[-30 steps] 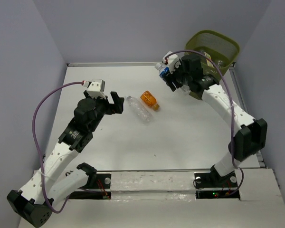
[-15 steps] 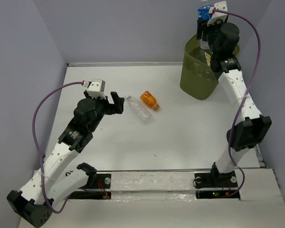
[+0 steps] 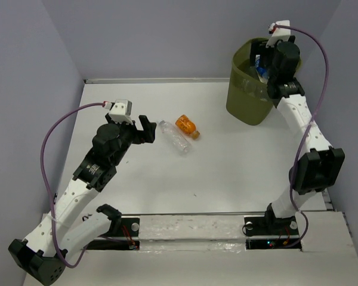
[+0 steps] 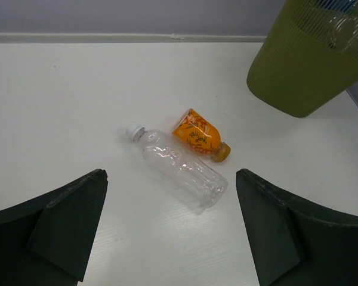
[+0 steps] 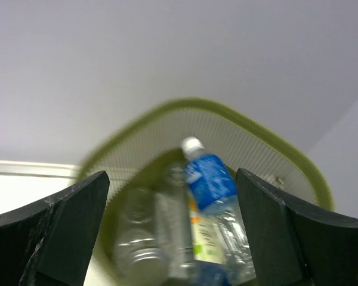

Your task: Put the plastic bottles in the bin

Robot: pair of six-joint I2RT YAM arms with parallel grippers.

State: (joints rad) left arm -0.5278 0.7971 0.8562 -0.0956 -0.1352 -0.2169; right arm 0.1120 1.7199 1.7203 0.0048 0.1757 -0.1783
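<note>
Plastic bottles are lying in two places. A clear bottle with a white cap and a stubby orange bottle are resting side by side near the middle of the white tabletop, well away from its side and near edges. Several more are sitting inside the olive-green mesh bin, which is standing at the far right corner, close to the back wall and the right wall. Bare tabletop is stretching between the pair and the bin, and around the pair on every side. The left gripper is hovering just beside the clear bottle's capped end, its jaws spread wide and holding nothing; in the left wrist view both bottles are lying ahead of the two dark fingers, touching neither. The right gripper is hanging over the bin's opening, jaws likewise spread wide and gripping nothing. Below it, in a blurred wrist view, a blue-labelled bottle with a white cap is showing among clear bottles inside the bin, apart from both fingers.
</note>
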